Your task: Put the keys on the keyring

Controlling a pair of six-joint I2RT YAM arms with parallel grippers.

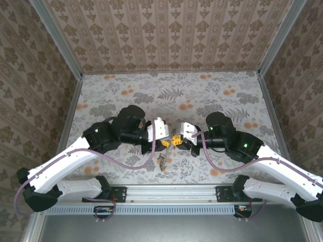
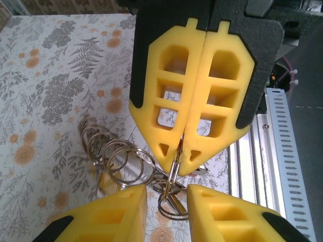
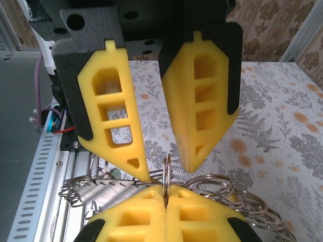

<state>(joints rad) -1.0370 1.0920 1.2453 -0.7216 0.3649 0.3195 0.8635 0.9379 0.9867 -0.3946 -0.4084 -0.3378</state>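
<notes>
Over the bench (image 1: 212, 96), the right hand (image 3: 165, 195) is clamped on one upright loop of the keyring (image 3: 166, 170). Opposite, the left hand (image 2: 166, 199) is slightly parted astride it, holding nothing. Other loops trail from the right hand toward the near edge.

— What do we see underneath?
— A tabletop (image 1: 222, 85) printed with grey ferns and orange blossoms.
— And around us?
— We have walls (image 1: 166, 30) papered in beige damask stripes, metal posts (image 1: 57, 38) at the back corners, and a silver slotted rail (image 1: 171, 194) along the near edge.
</notes>
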